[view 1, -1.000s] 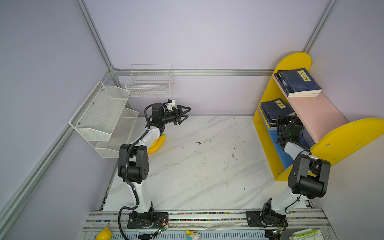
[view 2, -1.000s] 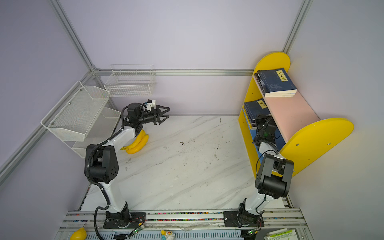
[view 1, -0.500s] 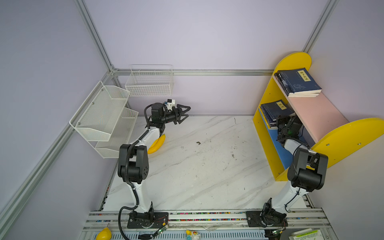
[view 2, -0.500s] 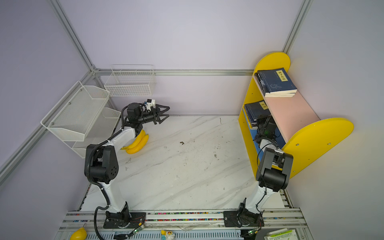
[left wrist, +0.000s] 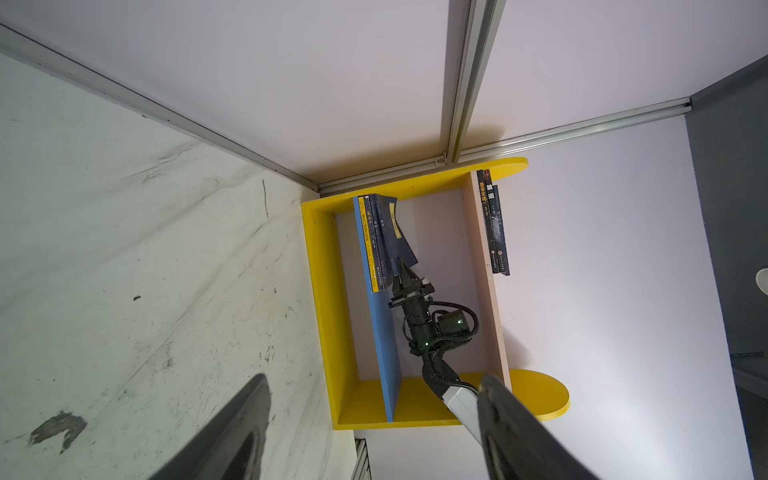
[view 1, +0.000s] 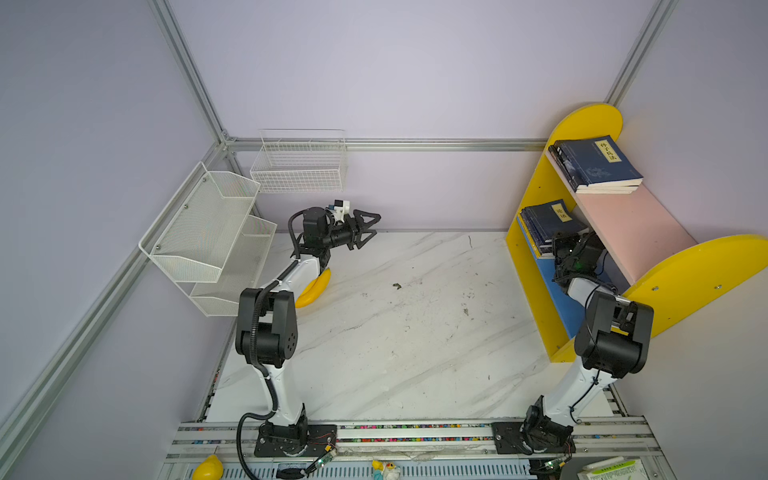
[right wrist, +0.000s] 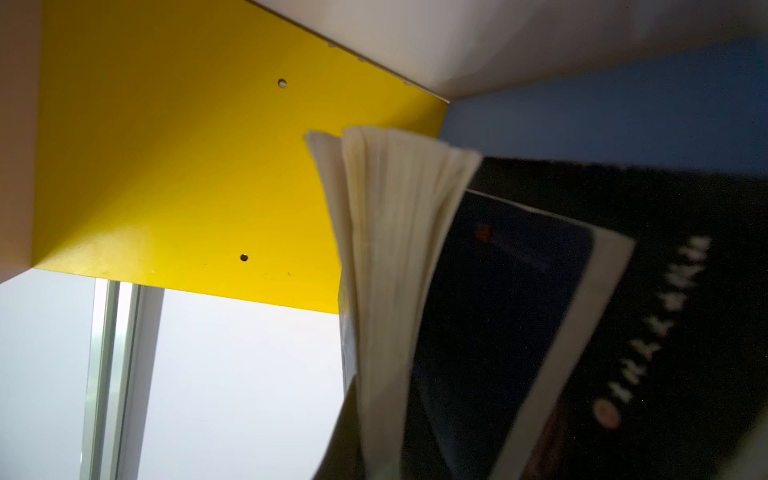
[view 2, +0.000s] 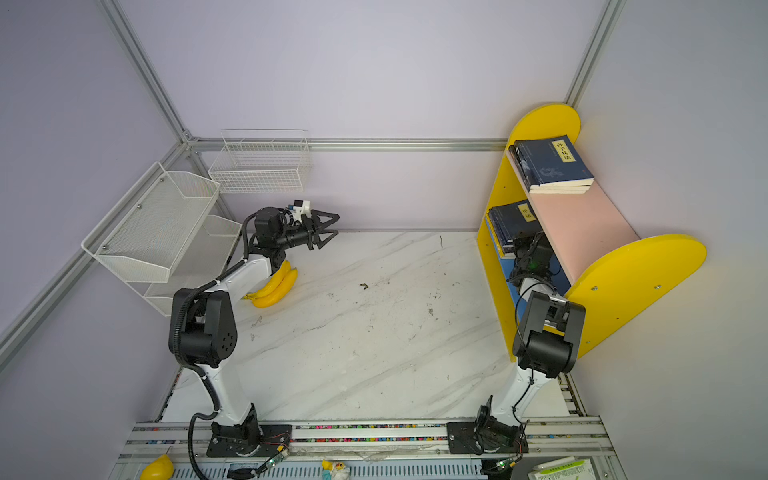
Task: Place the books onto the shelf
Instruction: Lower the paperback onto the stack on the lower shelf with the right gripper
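While the left gripper [view 1: 376, 225] stays open and empty, the right gripper [left wrist: 403, 266] edges its pinched navy book [left wrist: 400, 245] deeper.

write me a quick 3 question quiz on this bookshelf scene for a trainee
1. True or false: the left claw holds a book.
2. The right claw pinches the corner of a navy book stacked on which board of the shelf? A) upper B) lower C) neither
3. Fill in: the fruit on the table under the left arm is ____.
Key: 1 false; 2 B; 3 bananas.
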Motion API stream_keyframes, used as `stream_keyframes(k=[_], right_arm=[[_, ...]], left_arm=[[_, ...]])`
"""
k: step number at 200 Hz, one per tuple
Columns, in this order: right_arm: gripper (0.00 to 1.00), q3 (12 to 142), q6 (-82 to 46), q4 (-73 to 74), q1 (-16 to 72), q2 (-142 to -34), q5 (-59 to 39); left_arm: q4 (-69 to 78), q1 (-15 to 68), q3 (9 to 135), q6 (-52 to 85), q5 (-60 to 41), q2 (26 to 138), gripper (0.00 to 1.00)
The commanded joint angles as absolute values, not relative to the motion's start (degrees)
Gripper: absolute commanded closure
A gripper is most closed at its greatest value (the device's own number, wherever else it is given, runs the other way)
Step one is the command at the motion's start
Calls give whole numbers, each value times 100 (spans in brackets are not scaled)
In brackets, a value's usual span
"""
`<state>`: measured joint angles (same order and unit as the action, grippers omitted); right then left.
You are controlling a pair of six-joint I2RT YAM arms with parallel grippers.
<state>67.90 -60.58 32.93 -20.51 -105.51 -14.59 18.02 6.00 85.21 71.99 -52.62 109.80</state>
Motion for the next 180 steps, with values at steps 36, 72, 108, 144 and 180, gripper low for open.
stream_keyframes(k=[36,72,108,144,180], right_arm=[[95,7205,-6064,3504,-2052,-10931,-1764],[93,7274,-6038,3377,-2056,-10960,-1823],[91,7259,-6010,3233,-2053,-10866,-1881],[73,7286,-5780,2788,-2051,-10679,-1804],[74,7358,-5554,2435,-2048,-10554,-1778]], left_arm=[[2098,554,8218,7295,-5223,10713,23],[2145,556,8167,7330,-5226,10722,23],[2236,554,8139,7382,-5236,10745,23],[2375,555,8124,7486,-5250,10793,23],[2448,558,8088,7540,-5280,10809,23]])
